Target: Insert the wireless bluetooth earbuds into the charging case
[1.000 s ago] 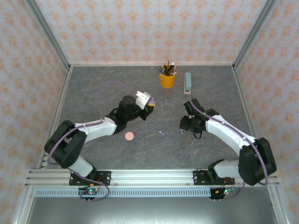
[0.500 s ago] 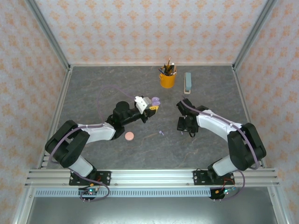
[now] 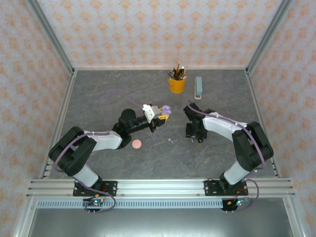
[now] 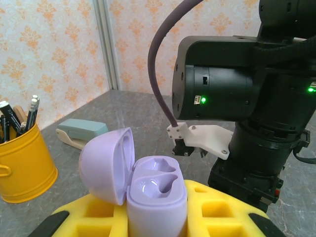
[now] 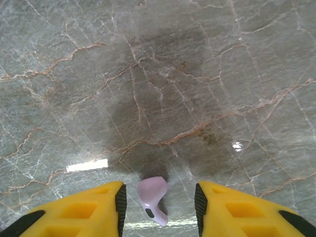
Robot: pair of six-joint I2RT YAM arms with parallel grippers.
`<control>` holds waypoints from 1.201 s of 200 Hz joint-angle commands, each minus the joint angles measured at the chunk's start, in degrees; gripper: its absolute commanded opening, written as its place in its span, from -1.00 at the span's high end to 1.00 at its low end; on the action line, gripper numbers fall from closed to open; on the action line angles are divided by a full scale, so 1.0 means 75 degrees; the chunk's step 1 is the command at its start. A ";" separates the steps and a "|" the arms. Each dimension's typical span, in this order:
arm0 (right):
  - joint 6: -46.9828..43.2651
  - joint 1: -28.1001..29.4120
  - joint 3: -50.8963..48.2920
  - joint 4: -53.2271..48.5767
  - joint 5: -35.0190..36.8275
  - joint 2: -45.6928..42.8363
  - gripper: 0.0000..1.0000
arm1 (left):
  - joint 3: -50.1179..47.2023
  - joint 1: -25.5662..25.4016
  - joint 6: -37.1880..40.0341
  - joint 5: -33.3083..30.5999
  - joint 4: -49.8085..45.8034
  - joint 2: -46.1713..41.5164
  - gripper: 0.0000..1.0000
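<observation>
The right claw [image 5: 159, 202] points straight down at the grey marble table [image 5: 148, 74], its yellow fingers [image 5: 94, 207] standing apart. A pale earbud [image 5: 150, 195] lies flat on the table between the two black pads, with a gap on either side, so neither pad touches it. It sits slightly nearer the left pad, and its stem tip shows a small dark spot.

From above, this claw [image 3: 194, 133] hangs right of the table's middle. A second earbud [image 3: 171, 140] (lilac, as far as one can tell at that size) lies a little to its left, apart from it, and a pink disc [image 3: 137, 143] lies farther left again.

The left claw [image 4: 157, 224] is clamped on the lilac charging case [image 4: 158, 197], held clear of the table with its lid [image 4: 106, 165] swung open to the left. The two moulded hollows inside the case hold nothing. In the overhead view this claw [image 3: 160, 114] and the case [image 3: 166, 108] sit left of the right claw and a bit farther back, well apart from the earbud on the table.

Toward the far edge stand a yellow cup [image 3: 177, 84] of pencils and, just to its right, a blue-green stapler [image 3: 198, 87].
</observation>
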 commanded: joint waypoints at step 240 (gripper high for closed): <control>-0.0026 0.0347 -0.0003 -0.0228 -0.0127 0.0209 0.25 | 0.0037 -0.0009 0.0108 0.0341 0.0274 -0.0386 1.00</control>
